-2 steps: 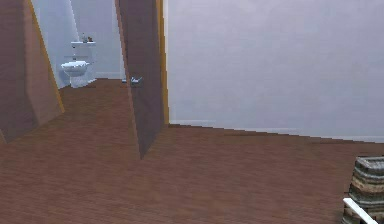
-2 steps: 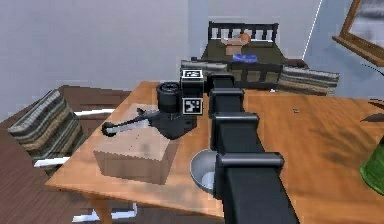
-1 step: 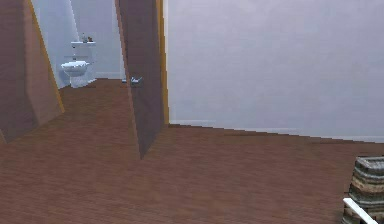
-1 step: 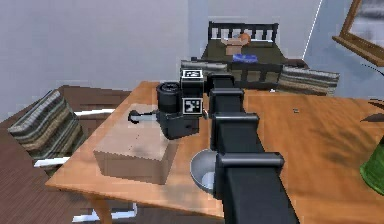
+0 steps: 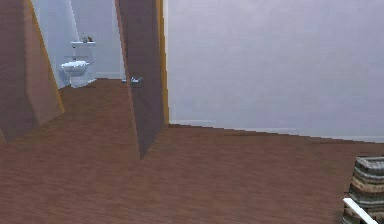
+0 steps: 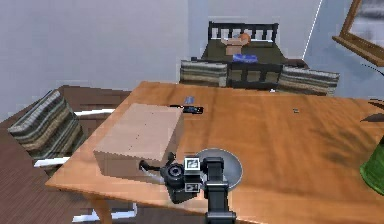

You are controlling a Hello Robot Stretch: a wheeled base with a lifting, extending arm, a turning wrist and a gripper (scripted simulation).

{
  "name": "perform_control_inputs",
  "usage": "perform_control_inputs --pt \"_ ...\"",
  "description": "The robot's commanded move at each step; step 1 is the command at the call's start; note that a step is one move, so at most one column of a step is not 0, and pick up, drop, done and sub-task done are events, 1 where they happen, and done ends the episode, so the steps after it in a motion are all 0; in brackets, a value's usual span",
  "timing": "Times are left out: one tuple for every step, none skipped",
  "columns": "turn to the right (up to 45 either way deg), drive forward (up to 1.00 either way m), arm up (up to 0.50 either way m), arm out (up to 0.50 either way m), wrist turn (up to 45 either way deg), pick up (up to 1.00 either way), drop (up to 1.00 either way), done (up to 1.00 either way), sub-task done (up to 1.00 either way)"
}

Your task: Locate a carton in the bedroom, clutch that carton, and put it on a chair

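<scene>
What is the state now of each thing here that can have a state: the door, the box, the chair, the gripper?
Brown wooden door: open.
Brown cardboard carton: closed, resting flat on the wooden table.
Striped cushioned chair: upright, beside the table.
Gripper: next to the carton; cannot tell whether it holds anything.

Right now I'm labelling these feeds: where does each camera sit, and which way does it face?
Forward view: on the robot, facing ahead and somewhat down over brown floor to an open door and a toilet.
Arm side view: on the robot's body, facing sideways over a wooden table with a carton; arm and pincer rise from the bottom edge.
Shared: brown floor; the striped thing at the forward view's right edge may be the striped chair.
</scene>
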Motion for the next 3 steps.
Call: perform_control_inputs --pt "0.0 0.0 0.0 0.0 0.0 1.0 0.0 0.0 0.0" --pt "0.0 0.0 0.1 0.0 0.0 0.0 0.0 0.0 0.0" --pt "0.0 0.0 0.1 0.0 0.0 0.0 0.0 0.0 0.0"
